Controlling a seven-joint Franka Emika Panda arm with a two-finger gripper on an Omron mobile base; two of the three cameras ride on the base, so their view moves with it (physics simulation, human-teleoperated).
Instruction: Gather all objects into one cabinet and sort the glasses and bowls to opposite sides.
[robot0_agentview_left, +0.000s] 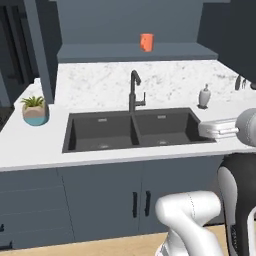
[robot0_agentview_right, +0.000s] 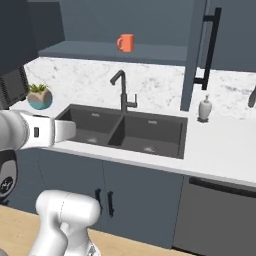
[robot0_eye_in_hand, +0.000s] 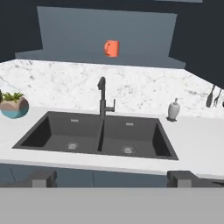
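Note:
An orange cup (robot0_agentview_left: 146, 42) (robot0_agentview_right: 125, 43) (robot0_eye_in_hand: 111, 48) stands upright on the open shelf of the dark slate-blue cabinet (robot0_agentview_left: 100, 52) (robot0_agentview_right: 75, 50) (robot0_eye_in_hand: 65, 56), above the sink. My gripper (robot0_eye_in_hand: 113, 178) is open, its two dark fingertips (robot0_eye_in_hand: 41, 178) spread wide with nothing between them. It hovers in front of the counter's front edge, well short of and below the cup. My white hand is still short of the counter edge in front of the sink. The bowls and the other glass are out of view.
A black double sink (robot0_agentview_left: 90, 131) (robot0_agentview_right: 95, 125) (robot0_eye_in_hand: 57, 131) with a tall dark faucet (robot0_agentview_left: 134, 90) (robot0_eye_in_hand: 102, 96) lies below the shelf. A white soap dispenser (robot0_agentview_left: 204, 96) (robot0_agentview_right: 205, 108) (robot0_eye_in_hand: 173, 109) stands right of it, a potted plant (robot0_agentview_left: 35, 110) (robot0_agentview_right: 40, 96) (robot0_eye_in_hand: 14, 105) left. The cabinet door (robot0_agentview_right: 197, 55) hangs open at the right.

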